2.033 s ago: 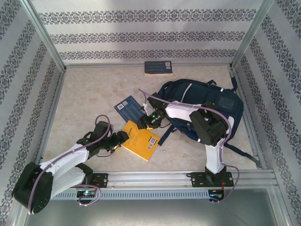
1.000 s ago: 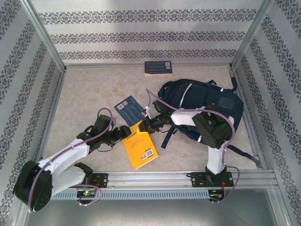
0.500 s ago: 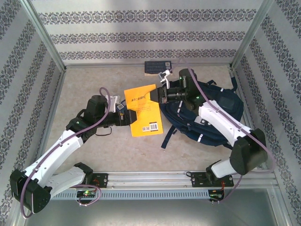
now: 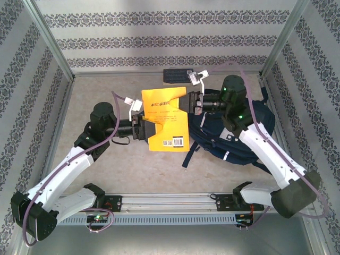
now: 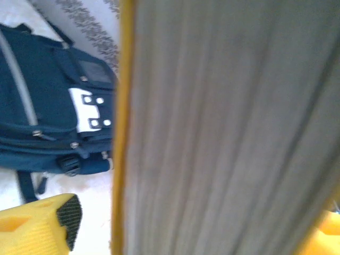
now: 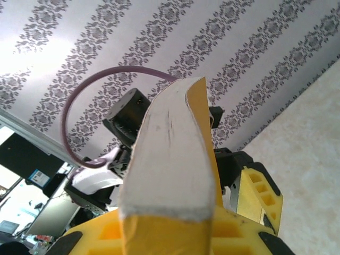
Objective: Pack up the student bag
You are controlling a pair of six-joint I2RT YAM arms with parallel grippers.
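The surface (image 4: 106,159) is walled on 3 sides by patterned panels, with a metal rail (image 4: 175,201) along its near edge. Open room spreads over the left half and across the strip in front of the arm bases. The student bag (image 4: 255,119) lies flat on the right half, close to the right wall, its straps trailing toward the rail. A dark book (image 4: 176,76) lies against the back wall, near the bag's far end.

The right claw (image 4: 187,103) is clamped on the right edge of a yellow book (image 4: 166,119). The book is held up between the 2 arms, cover toward the top camera, its right side overlapping the bag's left edge. In the right wrist view the book's page edge sits pinched between the yellow fingers (image 6: 255,194). The left claw (image 4: 142,126) stands wide apart astride the book's left edge. In the left wrist view a gap shows between 1 finger (image 5: 40,228) and the cover, so it is not gripping.

The left arm stretches up from the lower left, bends at its elbow and points its wrist right. The right arm rises from the lower right, crosses over the bag and points its wrist left.
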